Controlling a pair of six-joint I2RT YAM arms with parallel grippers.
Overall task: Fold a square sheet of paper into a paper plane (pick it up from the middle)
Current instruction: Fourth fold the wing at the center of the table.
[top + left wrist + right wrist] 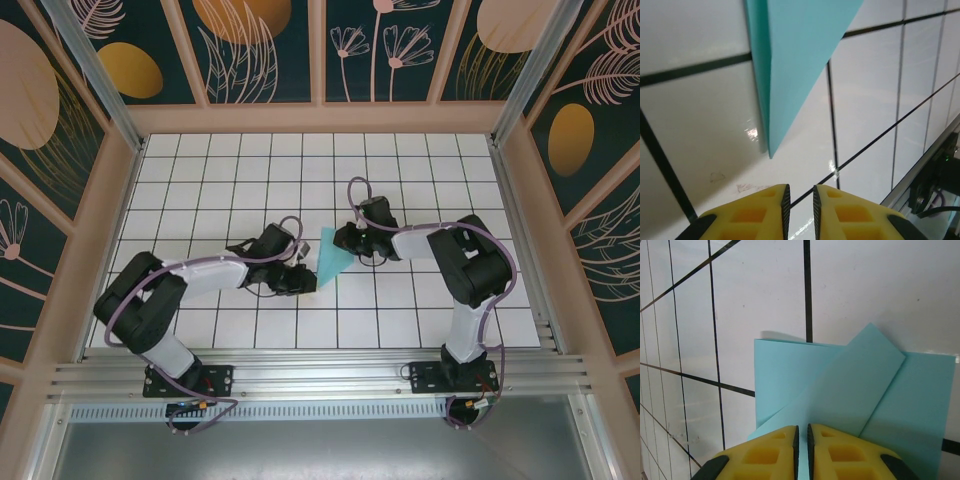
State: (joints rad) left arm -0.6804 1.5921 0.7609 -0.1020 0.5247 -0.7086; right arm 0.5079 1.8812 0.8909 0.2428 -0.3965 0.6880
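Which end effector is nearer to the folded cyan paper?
Right. The right end effector sits over the wide end of the folded cyan paper. The left end effector is short of its pointed tip, with bare table between.

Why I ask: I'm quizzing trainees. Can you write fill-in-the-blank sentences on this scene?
The folded paper is coloured ____. The left hand has ____ fingers. The paper's sharp tip points toward the ____ hand. The table has a grid of ____ lines.
Missing: cyan; yellow; left; black.
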